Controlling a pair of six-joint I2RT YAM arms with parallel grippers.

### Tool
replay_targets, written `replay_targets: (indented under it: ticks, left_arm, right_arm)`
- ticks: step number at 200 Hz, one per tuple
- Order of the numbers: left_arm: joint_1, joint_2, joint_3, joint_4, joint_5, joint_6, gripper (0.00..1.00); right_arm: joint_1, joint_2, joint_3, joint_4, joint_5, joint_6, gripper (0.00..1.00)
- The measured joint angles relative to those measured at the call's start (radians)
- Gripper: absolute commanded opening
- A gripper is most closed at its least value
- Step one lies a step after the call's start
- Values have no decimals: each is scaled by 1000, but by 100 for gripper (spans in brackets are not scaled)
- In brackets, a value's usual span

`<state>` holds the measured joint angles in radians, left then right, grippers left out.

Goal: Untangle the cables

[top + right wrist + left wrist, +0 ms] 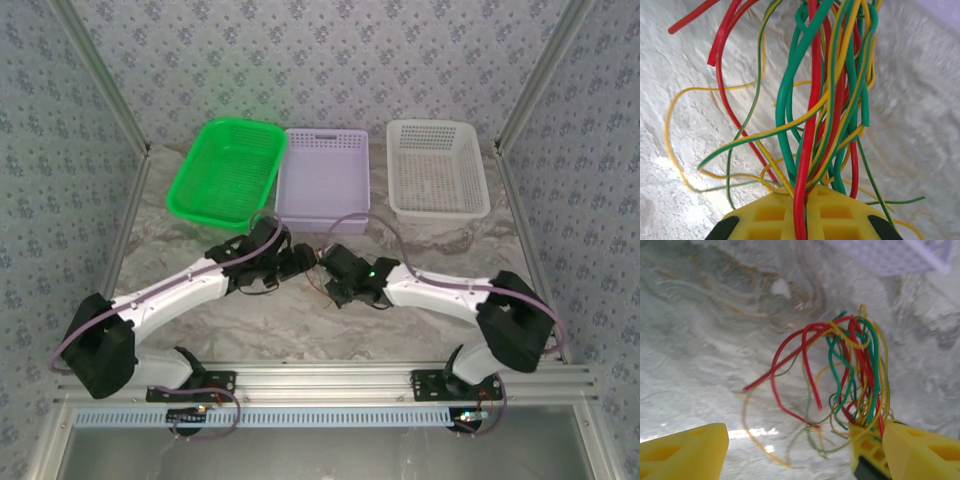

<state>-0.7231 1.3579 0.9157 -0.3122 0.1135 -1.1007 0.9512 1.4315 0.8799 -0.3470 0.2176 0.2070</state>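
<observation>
Top view, left pincer (303, 258): seen at centre, tip turned toward 3 o'clock; state cannot be told here.
Top view, right pincer (331, 260): tip turned toward 9 o'clock, just beside the left one.
Top view, cables (318, 285): thin strands seen at 6 o'clock of both tips, over the tabletop (300, 335).
Top view, baskets: green basket (228, 168), purple basket (322, 178) and white basket (437, 168) lined up at 12 o'clock.
Left wrist, left pincer (805, 435): released, fingers (685, 452) spread wide.
Left wrist, cables (855, 370): red, yellow and green bundle seen at 3 o'clock, beside the right-hand finger; purple basket (890, 255) at 1 o'clock.
Right wrist, right pincer (807, 212): clenched on the cables (830, 100); strands fanned toward 12 o'clock above the tabletop (690, 125).
</observation>
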Motion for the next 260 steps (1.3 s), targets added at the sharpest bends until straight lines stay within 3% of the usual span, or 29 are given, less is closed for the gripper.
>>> replay_targets:
  ticks: [73, 81, 103, 128, 152, 208, 239, 260]
  left_arm:
    - [27, 160, 48, 163, 109, -121, 74]
    - [28, 171, 53, 167, 112, -129, 67]
    - [27, 203, 67, 179, 118, -130, 36]
    - [27, 206, 72, 170, 110, -121, 23]
    - [24, 179, 75, 142, 91, -102, 0]
    - [27, 123, 107, 87, 42, -70, 0]
    - [34, 101, 100, 103, 43, -71, 0]
    - [45, 61, 46, 150, 43, -83, 0]
  right_arm:
    - [3, -23, -19, 61, -11, -130, 0]
    - [6, -23, -19, 63, -12, -137, 0]
    - [17, -23, -19, 64, -8, -153, 0]
    - [23, -21, -19, 57, 20, -164, 0]
    - [21, -21, -15, 48, 47, -171, 0]
    - [6, -21, 52, 13, 99, -193, 0]
    - [2, -47, 84, -35, 101, -170, 38]
    - [-13, -146, 83, -70, 83, -100, 53]
